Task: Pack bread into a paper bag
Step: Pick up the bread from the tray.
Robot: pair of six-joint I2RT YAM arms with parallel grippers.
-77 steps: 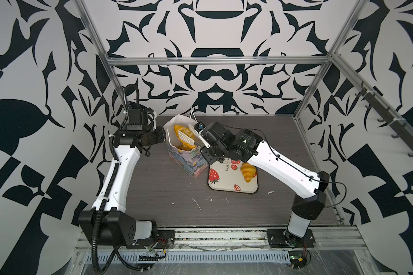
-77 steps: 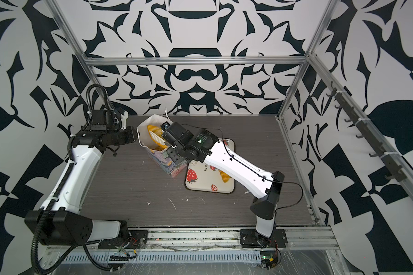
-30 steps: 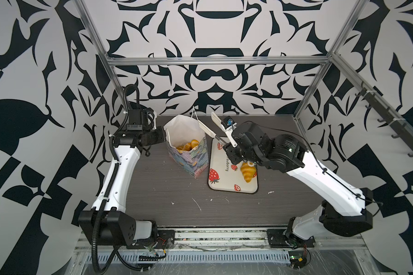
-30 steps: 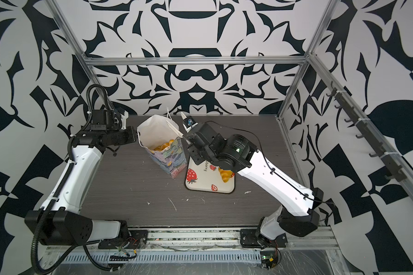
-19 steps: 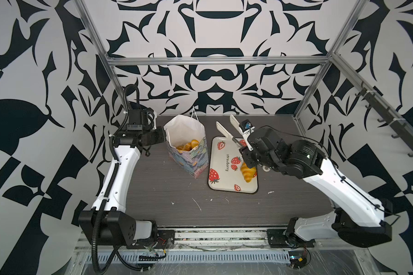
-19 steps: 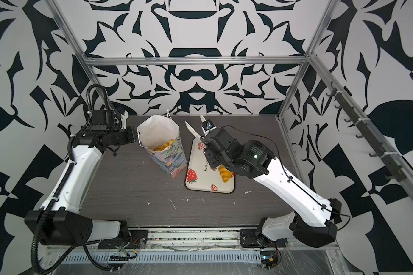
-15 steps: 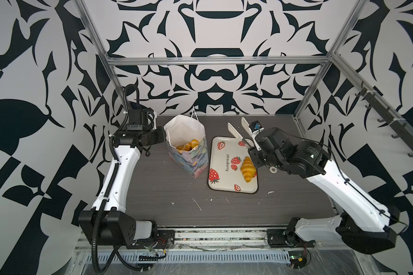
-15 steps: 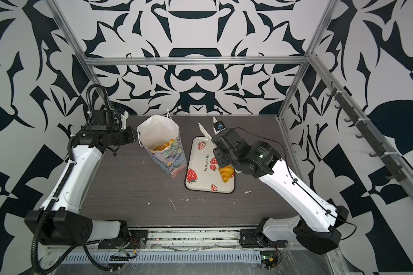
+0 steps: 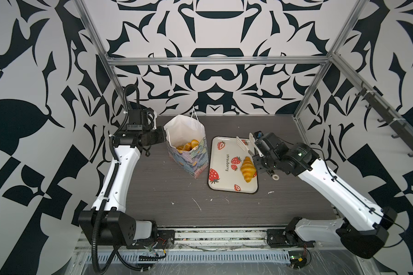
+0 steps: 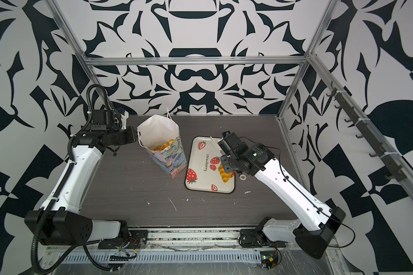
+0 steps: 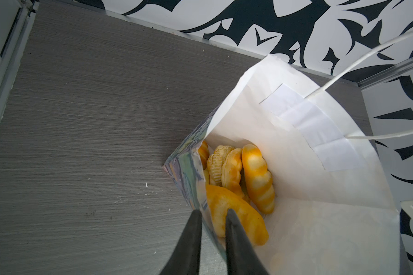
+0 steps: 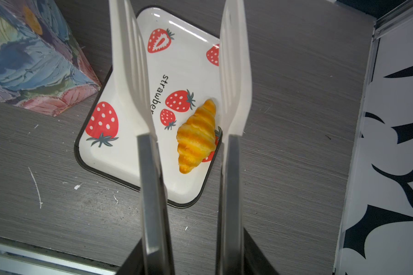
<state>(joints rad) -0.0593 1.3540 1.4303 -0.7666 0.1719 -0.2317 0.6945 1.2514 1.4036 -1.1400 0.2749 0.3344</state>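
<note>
The paper bag stands upright at the back left, white inside with a floral print outside. Several pieces of bread lie at its bottom. My left gripper is shut on the bag's near rim, one finger inside and one outside. One croissant lies on the strawberry tray. My right gripper is shut on white-tipped tongs. The tongs' blades stand apart and empty above the croissant.
The tray lies right beside the bag's base. A white cord handle sticks up from the bag's far side. Small white crumbs dot the dark tabletop. Metal frame posts and patterned walls close in the back and both sides.
My right arm drew the tongs out of the bag, left bread inside, and swung right to above the croissant on the tray. The left gripper kept its hold on the bag's rim.
</note>
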